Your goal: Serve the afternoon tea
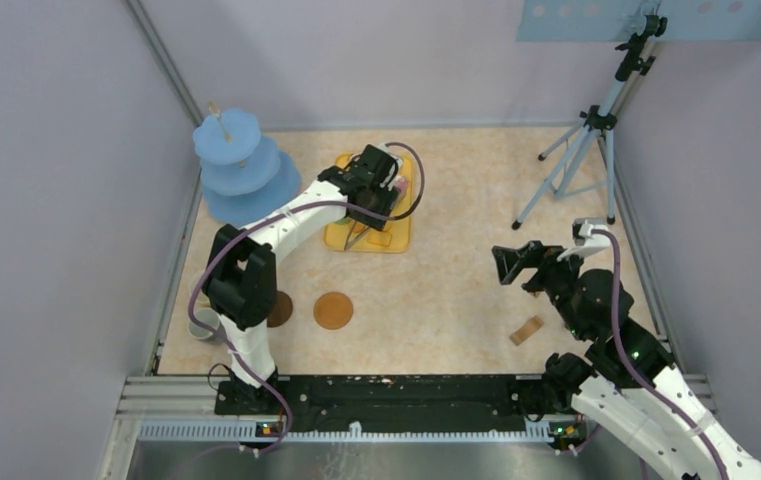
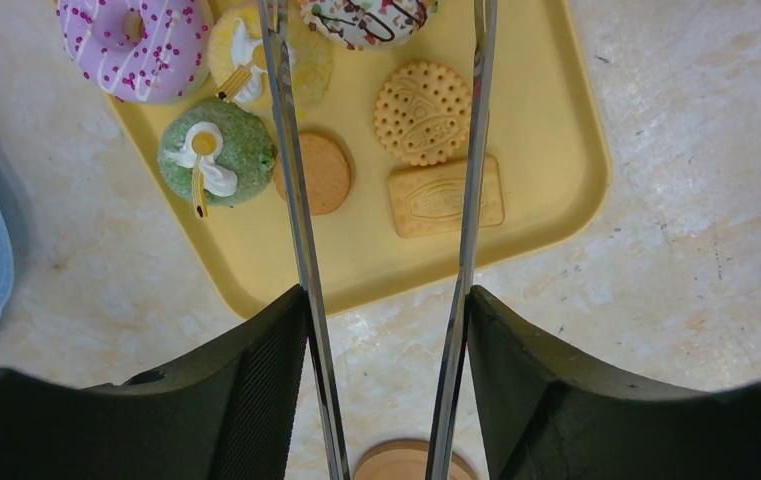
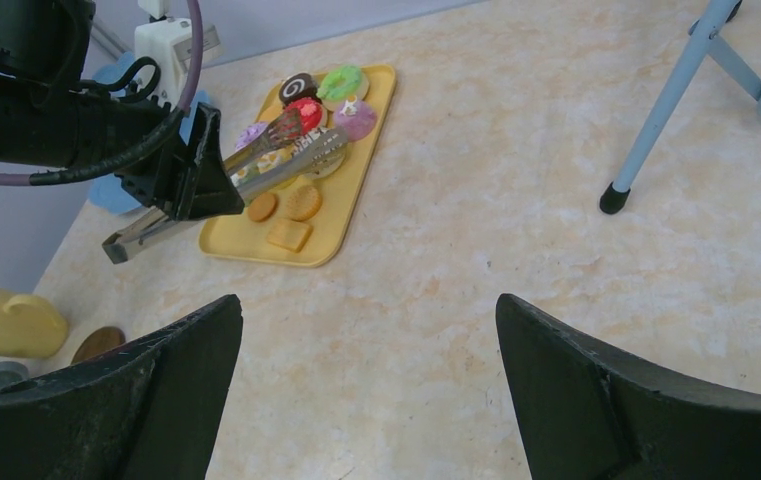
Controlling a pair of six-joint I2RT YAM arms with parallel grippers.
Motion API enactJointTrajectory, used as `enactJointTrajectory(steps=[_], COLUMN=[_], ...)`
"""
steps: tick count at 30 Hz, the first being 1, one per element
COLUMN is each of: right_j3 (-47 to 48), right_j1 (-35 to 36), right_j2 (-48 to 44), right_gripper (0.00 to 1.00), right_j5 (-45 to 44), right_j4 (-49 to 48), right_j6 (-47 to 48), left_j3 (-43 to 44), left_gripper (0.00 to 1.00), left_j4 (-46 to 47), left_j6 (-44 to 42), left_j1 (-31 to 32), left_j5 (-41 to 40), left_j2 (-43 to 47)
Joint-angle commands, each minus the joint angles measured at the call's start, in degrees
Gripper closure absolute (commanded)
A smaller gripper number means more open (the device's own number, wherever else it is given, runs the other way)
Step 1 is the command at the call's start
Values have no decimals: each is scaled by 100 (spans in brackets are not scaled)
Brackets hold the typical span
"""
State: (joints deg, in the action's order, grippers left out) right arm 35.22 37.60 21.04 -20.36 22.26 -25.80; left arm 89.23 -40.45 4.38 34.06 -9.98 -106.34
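**Tongs poised over the tray, nothing lifted yet**

The left gripper has its jaws clamped on the outer sides of the long metal tongs, squeezing only lightly, so the two blades run forward well apart. Holding a tool rather than the food itself seems to be the point: the thin blades can reach among small pieces packed too closely for the wide jaws. Between the blades lies a round biscuit; an oblong biscuit sits under the right blade, and a green cake and a pink doughnut lie to the left. All rest on the yellow tray at the far middle of the bench. The blade tips grip nothing visible.

The right gripper hangs at the right with jaws wide apart and empty. The yellow mug and a coaster wait near left; the blue tiered stand stands far left.
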Motion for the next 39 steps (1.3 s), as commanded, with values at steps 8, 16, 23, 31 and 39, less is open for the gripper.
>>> enactJointTrajectory(steps=[8,16,23,31,39], right_j3=[-29,-16,28,-24,-22], right_j1=[-34,-34,-34,-33,-34], right_j2=[-65,-64,-73,-117,-68], right_gripper=[5,5,5,5,5], right_j5=[-74,-69,-76,-73,-83], right_j4=[-162,-160,-124,-135,-176], right_j6=[-56,-40,-30,-89,-115], left_j3=[-56,8,87,97,91], left_gripper=[35,35,40,48,56], left_j4=[204,224,204,177,257], left_j6=[78,102,123,137,191], left_j1=[8,11,12,11,12], left_j5=[-313,-294,-232,-301,-483], left_j2=[291,132,66,288,804])
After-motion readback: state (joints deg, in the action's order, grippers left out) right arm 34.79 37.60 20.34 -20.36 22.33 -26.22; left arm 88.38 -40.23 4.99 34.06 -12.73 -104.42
